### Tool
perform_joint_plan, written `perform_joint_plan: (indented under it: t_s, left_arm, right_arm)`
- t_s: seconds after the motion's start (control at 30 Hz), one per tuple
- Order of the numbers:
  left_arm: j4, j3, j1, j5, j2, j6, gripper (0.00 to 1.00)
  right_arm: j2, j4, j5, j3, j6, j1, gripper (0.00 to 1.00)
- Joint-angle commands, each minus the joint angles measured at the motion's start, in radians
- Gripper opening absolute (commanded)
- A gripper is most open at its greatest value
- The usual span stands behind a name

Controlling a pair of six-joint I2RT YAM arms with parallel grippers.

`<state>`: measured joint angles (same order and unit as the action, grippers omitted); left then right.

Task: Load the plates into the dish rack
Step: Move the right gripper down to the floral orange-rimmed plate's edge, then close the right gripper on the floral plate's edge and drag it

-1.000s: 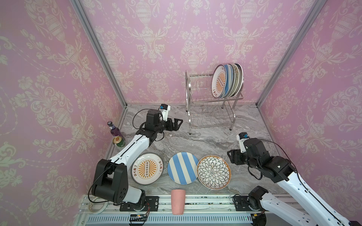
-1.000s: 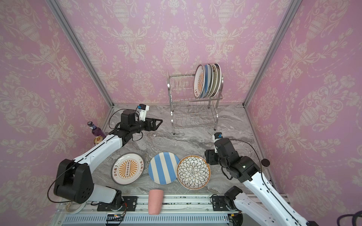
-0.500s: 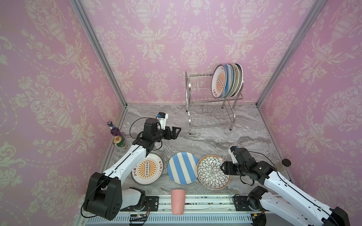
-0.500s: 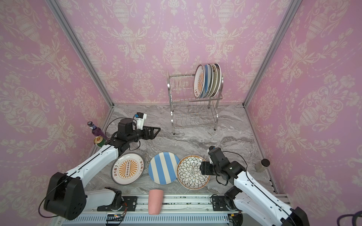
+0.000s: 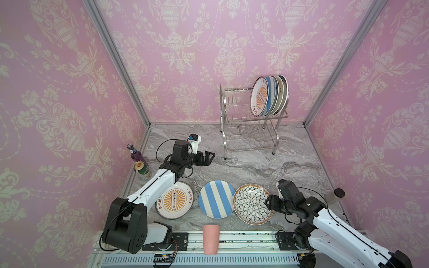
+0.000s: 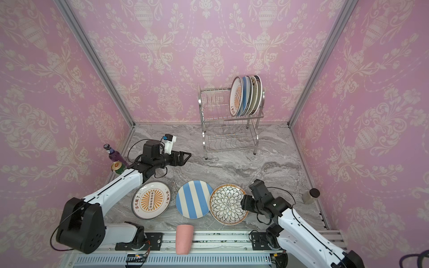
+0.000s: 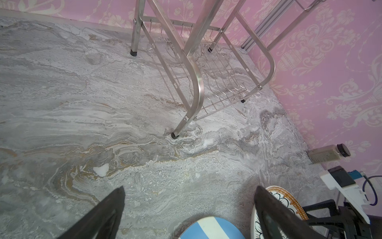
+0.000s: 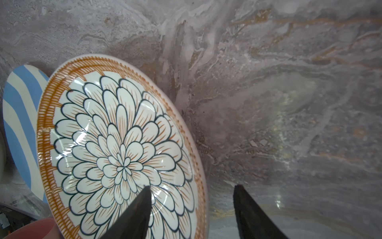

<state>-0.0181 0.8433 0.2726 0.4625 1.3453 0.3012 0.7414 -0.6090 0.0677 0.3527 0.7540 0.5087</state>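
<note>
In both top views, plates (image 5: 267, 97) stand on edge in the dish rack (image 5: 246, 117), three lying flat nearer; left wrist view: left gripper (image 7: 190, 189) gapes, empty; right wrist view: right gripper (image 8: 192, 187) straddles the petal plate (image 8: 115, 144) rim with parted jaws, apparently for an edge pinch.

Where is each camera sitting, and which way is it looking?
Both top views: high at the front, looking down toward the back wall; dish rack, table, left arm, right arm show.
Left wrist: on the left arm, facing the dish rack's feet; open left end effector shows.
Right wrist: low over the table, facing the petal plate; open right end effector straddles its rim.
Shared: both wrist views show the petal plate and striped plate.
</note>
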Motion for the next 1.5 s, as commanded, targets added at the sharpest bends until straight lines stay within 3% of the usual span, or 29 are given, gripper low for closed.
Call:
perform_joint_plan:
  t_s: [0.0, 0.27, 0.87, 1.3, 1.47]
  left_arm:
    - [0.006, 0.043, 0.007, 0.021, 0.013, -0.031, 0.99]
    - [0.011, 0.067, 0.008, 0.029, 0.026, -0.035, 0.99]
    - [0.020, 0.115, 0.009, 0.035, 0.052, -0.056, 0.99]
    - [0.033, 0.130, 0.008, 0.033, 0.060, -0.071, 0.99]
    - [0.033, 0.143, 0.009, 0.025, 0.060, -0.088, 0.99]
  right_arm:
    - [-0.013, 0.043, 0.015, -0.038, 0.033, -0.010, 0.60]
    - [-0.021, 0.152, 0.039, -0.108, 0.059, -0.013, 0.49]
    - [0.060, 0.191, -0.006, -0.090, 0.050, -0.026, 0.20]
    - [-0.001, -0.007, -0.113, 0.053, -0.003, -0.056, 0.01]
    - [0.026, -0.116, -0.187, 0.177, -0.055, -0.064, 0.00]
